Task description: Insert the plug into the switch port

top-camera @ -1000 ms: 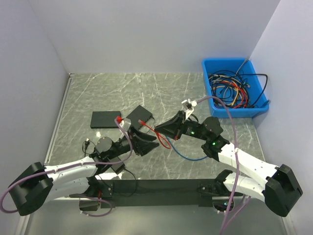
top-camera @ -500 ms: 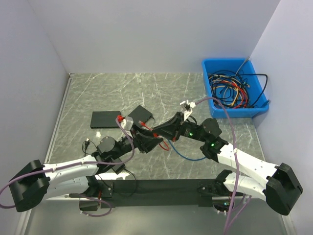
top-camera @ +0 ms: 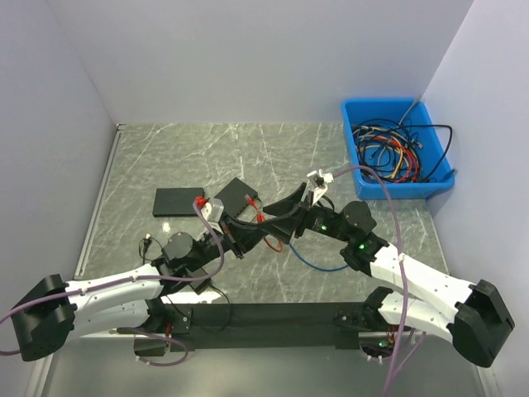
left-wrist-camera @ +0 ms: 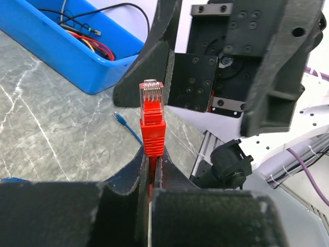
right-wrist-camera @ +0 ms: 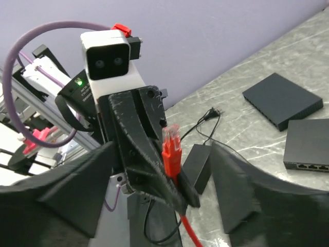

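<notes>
The red plug (left-wrist-camera: 152, 126) stands upright with its clear tip up, and my left gripper (left-wrist-camera: 151, 162) is shut on its boot; the red cable (top-camera: 277, 240) trails down from it. My right gripper (right-wrist-camera: 164, 170) is open, one finger on either side of the plug (right-wrist-camera: 171, 152) and not touching it. Seen from above, both grippers meet over the middle of the table, left gripper (top-camera: 254, 231), right gripper (top-camera: 278, 217). The black switch (top-camera: 235, 197) lies just behind them, and its ports (right-wrist-camera: 308, 165) show in the right wrist view.
A second flat black box (top-camera: 178, 201) lies left of the switch. A blue bin (top-camera: 397, 149) of tangled cables sits at the back right. A blue cable (top-camera: 318, 260) loops on the table under the right arm. A black power adapter (right-wrist-camera: 195, 164) with its cord lies near the left arm.
The left gripper has moved up to the plug and shut on it. The right gripper, which was shut on the plug, has opened and let go.
</notes>
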You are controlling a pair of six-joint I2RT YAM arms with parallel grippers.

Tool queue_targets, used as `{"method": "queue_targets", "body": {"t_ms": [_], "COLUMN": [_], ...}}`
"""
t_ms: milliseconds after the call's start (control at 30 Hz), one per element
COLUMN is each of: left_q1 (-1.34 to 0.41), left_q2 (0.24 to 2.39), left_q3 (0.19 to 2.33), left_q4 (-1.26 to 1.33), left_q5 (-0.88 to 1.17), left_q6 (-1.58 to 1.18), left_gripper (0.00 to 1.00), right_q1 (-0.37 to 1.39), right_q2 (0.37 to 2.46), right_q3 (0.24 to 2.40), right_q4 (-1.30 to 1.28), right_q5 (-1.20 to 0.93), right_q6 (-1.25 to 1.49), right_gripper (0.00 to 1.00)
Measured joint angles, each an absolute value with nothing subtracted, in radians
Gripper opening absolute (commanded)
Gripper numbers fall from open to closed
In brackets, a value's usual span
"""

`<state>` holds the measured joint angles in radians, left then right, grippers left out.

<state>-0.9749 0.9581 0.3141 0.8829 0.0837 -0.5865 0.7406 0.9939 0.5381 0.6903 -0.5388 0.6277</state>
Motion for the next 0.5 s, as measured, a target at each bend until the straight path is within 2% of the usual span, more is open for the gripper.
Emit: {"method": "queue_targets", "body": {"t_ms": [200, 500], "left_q1": [-0.975, -0.975], "left_q2": [0.896, 0.856], "left_q3": [0.314, 0.314], "left_q4": [0.846, 0.86], "left_q5": [0.073, 0.143], "left_q6": [-0.583, -0.584], "left_gripper": [0.01, 0.01], "right_q1": [0.742, 0.742], "right_q2": [0.912, 0.908], "right_q3": [0.535, 0.513], "right_q4": [0.661, 0.678], "right_q5": [-0.522, -0.537], "right_q6": [0.611, 0.612], "right_gripper": [0.85, 0.57]}}
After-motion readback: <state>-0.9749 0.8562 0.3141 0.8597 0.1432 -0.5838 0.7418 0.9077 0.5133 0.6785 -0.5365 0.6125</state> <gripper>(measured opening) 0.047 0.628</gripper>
